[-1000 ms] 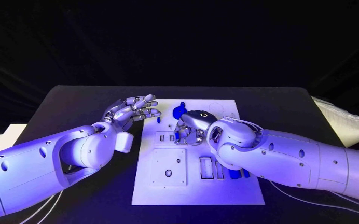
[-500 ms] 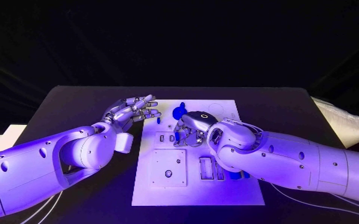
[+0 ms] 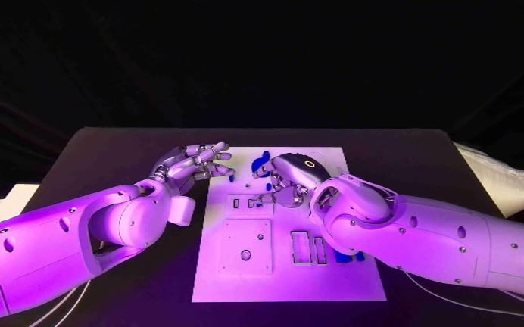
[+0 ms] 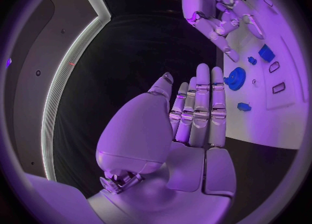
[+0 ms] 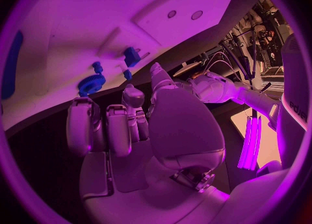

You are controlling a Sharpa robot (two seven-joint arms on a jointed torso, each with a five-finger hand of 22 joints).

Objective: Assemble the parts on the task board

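Note:
The white task board (image 3: 246, 278) lies in the middle of the black table. A blue gear (image 3: 260, 164) stands near its far end, also seen as the gear (image 4: 234, 78) and the gear (image 5: 91, 84). Beside it are a blue square part (image 4: 265, 52) and a small blue peg (image 4: 244, 106). My right hand (image 3: 286, 179) hovers over the board just right of the gear, fingers curled down; nothing shows between them. My left hand (image 3: 197, 160) floats at the board's left edge, fingers straight and apart, holding nothing.
More blue parts (image 3: 345, 256) lie at the board's right edge, partly under my right forearm. A white square plate (image 3: 247, 244) and several slots (image 3: 300, 245) take up the board's near half. My left forearm (image 3: 76, 236) crosses the table's left side.
My right hand has risen off the board's slots and moved toward the far end, nearer the gear. My left hand has barely shifted.

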